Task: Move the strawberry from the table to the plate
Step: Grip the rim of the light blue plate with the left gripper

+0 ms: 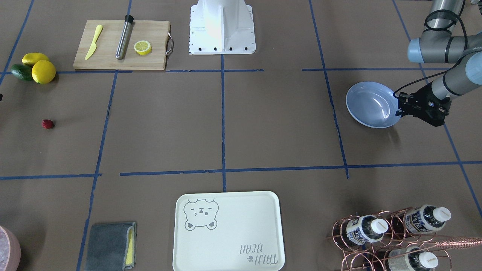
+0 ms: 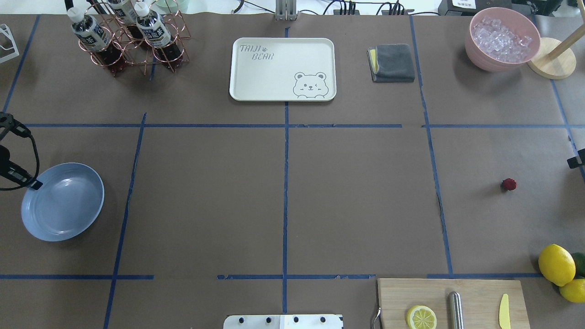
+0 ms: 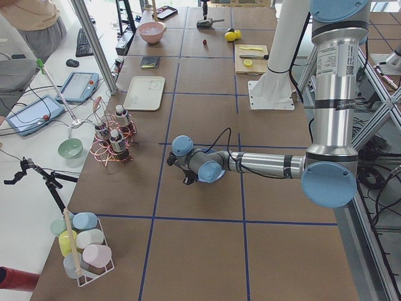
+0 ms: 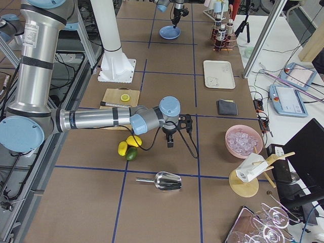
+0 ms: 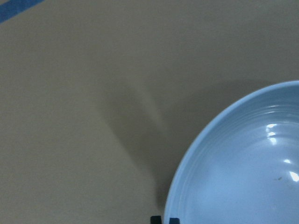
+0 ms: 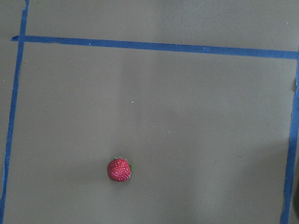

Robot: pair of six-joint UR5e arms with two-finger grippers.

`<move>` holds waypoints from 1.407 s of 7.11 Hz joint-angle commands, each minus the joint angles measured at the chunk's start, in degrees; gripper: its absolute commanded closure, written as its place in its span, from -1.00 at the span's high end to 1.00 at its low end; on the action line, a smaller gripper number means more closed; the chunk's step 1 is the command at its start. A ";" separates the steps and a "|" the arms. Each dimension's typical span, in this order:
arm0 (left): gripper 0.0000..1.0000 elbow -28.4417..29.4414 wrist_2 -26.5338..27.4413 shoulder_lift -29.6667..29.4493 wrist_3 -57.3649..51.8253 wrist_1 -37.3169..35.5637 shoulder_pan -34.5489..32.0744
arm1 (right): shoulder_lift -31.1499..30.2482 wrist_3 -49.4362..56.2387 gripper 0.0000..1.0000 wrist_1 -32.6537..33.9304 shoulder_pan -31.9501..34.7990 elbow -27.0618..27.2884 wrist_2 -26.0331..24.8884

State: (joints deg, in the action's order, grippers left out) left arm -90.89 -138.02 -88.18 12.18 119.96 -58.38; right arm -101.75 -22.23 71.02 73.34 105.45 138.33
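Over at the left edge of the front-facing view, the strawberry (image 1: 47, 124) lies by itself on the brown table (image 1: 263, 131). It sits inside a taped square, below the two lemons (image 1: 43, 71) and the avocado (image 1: 20, 71), and nothing touches it. From the right wrist camera it shows lower left of centre, red and pebbled, with bare paper all round.

Only a black sliver of the right gripper (image 4: 170, 143) reaches the overhead view's right edge, up and to the right of the berry. The right side view has it pointing down over the table just past the lemons. Its pincer stands wide open.

Far across the table, at the right of the front-facing view, the light-blue plate (image 1: 371, 105) is tilted, with nothing in it. The left gripper (image 1: 400, 106) is right at the plate's right-hand rim there. The left wrist camera sees that rim curving through the lower right corner, with two small black tips at the bottom edge. This pincer is nearly closed.

A cutting board (image 1: 120, 45) with a lemon half sits upper left, and a bear tray (image 1: 226, 229) bottom centre.
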 commanded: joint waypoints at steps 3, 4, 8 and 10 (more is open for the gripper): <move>-1.00 -8.08 -4.89 -15.55 44.88 -0.17 4.37 | 1.29 -0.01 1.00 0.08 -0.04 -0.16 0.01; -1.00 -7.12 -2.98 -22.06 56.60 -0.17 10.68 | 1.29 -0.01 1.00 0.08 -0.04 -0.16 0.01; -1.00 2.36 18.34 -36.34 73.59 0.09 28.64 | 1.29 -0.09 1.00 0.08 -0.04 -0.16 0.01; -1.00 5.09 21.65 -36.18 73.60 4.12 31.57 | 1.38 -0.18 1.00 0.00 -0.04 -0.07 0.09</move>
State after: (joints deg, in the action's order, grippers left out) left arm -87.70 -118.40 -124.06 85.57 122.06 -28.51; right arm -100.40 -22.37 71.04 73.30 105.30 138.36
